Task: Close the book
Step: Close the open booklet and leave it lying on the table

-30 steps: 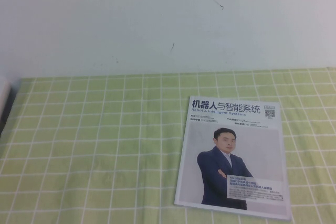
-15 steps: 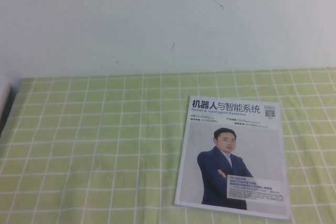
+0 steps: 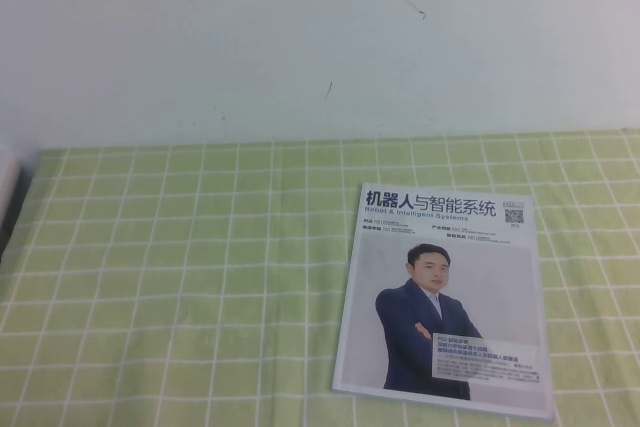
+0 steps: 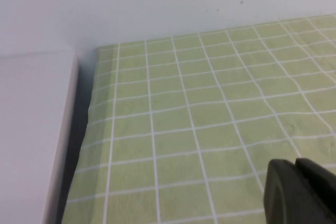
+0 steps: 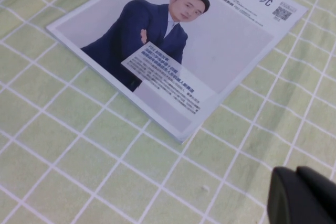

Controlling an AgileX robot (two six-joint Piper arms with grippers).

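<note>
The book (image 3: 445,297), a thin glossy magazine, already lies shut, cover up, at about 4 o'clock on the surface (image 3: 180,267), whose soft green checked cloth (image 3: 120,337) could ruck and the slick cover skid under any needless push. The left gripper (image 4: 302,192) hangs over bare cloth toward 9 o'clock, the right gripper (image 5: 302,195) near the book's corner; their jaws' state I cannot tell.

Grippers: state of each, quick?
Left gripper: cannot be told; above the tablecloth.
Right gripper: cannot be told; above the tablecloth, near the closed book.
</note>
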